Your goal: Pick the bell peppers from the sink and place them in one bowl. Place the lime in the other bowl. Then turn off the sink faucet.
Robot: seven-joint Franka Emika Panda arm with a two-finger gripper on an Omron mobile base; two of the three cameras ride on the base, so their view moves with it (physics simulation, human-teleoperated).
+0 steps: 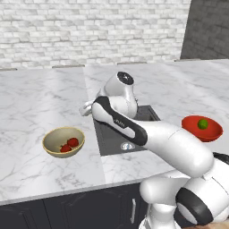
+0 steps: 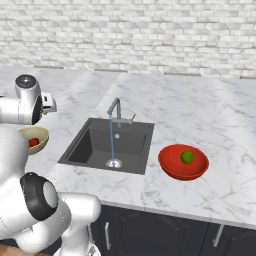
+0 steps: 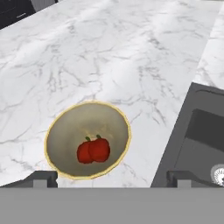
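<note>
Red bell peppers [image 3: 93,150] sit together in the tan bowl [image 3: 61,131], and the lime [image 2: 187,157] sits in the red bowl [image 2: 170,167]. Above, the hand [image 3: 111,177] is open and empty. Water runs from the faucet [image 2: 116,106]; its small stiff lever [image 2: 131,120] probably needs a push.

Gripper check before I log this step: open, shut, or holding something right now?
Gripper: open and empty, fingertips spread wide above the tan bowl, where both bell peppers lie.
</note>
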